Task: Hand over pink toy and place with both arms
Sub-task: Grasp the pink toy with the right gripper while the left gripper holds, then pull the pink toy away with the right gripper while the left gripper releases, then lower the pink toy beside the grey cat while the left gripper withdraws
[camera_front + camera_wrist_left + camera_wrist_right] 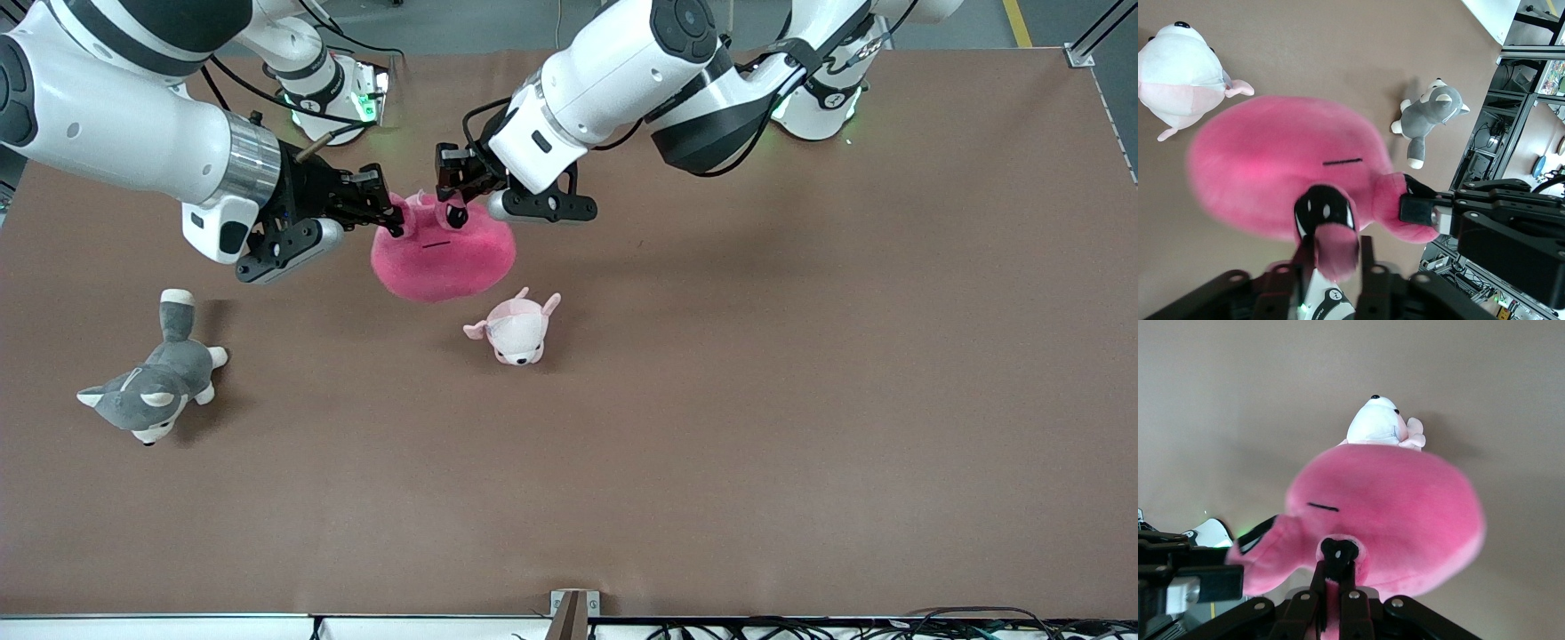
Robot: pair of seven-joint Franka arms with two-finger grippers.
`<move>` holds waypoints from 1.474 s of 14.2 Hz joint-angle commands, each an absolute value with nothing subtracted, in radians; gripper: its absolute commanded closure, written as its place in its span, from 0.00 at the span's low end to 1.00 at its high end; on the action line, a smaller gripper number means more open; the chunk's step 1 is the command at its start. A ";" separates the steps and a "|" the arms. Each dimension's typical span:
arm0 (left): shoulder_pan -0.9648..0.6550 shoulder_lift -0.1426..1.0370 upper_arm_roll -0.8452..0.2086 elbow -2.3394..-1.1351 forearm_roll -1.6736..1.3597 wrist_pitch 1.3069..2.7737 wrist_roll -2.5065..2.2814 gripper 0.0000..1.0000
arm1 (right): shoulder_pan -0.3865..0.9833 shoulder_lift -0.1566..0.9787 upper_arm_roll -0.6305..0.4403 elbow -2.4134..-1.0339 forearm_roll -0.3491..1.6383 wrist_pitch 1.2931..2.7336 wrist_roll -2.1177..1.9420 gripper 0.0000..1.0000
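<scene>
Hot-pink rounded plush toy (443, 258) hangs over the brown tabletop (800, 400), one nub pinched in the right gripper (394, 216)'s closed jaws; the left gripper (453, 197)'s jaws straddle another nub, grip unclear.

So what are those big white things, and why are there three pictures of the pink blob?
Those are two white robot arms, the right arm and the left arm, each ending in a black two-finger gripper. One picture looks down from a high camera; the other two come from cameras on the arms' wrists. The right gripper is pinched shut on a nub of the hot-pink round plush toy, which hangs over the brown table. The left gripper is at another nub. On the table lie a small pale pink-and-white plush animal and a grey-and-white plush dog.
</scene>
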State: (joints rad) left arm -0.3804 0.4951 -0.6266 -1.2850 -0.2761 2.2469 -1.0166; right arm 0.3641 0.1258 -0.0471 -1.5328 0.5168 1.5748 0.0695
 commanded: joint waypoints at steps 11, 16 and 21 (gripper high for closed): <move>-0.169 0.315 -0.626 -1.316 -0.075 2.071 -1.016 0.00 | 0.103 0.218 -0.061 -1.520 0.512 1.506 -0.129 0.99; -0.029 0.252 -0.626 -1.316 0.128 1.889 -0.934 0.00 | 0.032 0.343 -0.061 -1.493 0.517 1.514 -0.140 1.00; 0.130 0.183 -0.629 -1.316 0.153 1.705 -0.654 0.00 | -0.009 0.443 -0.061 -1.463 0.517 1.514 -0.211 1.00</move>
State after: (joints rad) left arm 0.0658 0.2397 -0.6233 -1.2866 0.1402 1.7605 -0.7535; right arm 0.0285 0.4045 -0.0759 -1.4954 0.5084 1.5270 -0.1638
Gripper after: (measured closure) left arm 0.000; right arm 0.912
